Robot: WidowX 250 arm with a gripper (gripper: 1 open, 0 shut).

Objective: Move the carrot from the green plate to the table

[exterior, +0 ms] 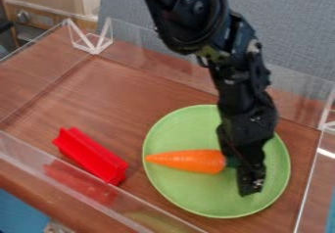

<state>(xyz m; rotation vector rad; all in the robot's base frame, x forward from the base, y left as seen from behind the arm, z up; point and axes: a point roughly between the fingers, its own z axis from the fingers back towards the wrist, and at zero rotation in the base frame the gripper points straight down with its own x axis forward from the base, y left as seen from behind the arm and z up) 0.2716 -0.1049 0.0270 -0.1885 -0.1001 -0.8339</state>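
The orange carrot [186,162] lies flat on the green plate [197,194], its tip pointing left and its thick end to the right. My gripper [249,181] points steeply down onto the plate just right of the carrot's thick end, close to it or touching it. The fingers read as one dark mass, so their spread does not show, and no grip on the carrot shows. The plate sits on the reddish-brown table [118,90] at the front right.
A red rectangular block [89,155] lies on the table left of the plate. Low clear acrylic walls [26,151] border the tabletop, with a clear triangular stand [92,37] at the back left. My dark arm [197,22] leans in from above.
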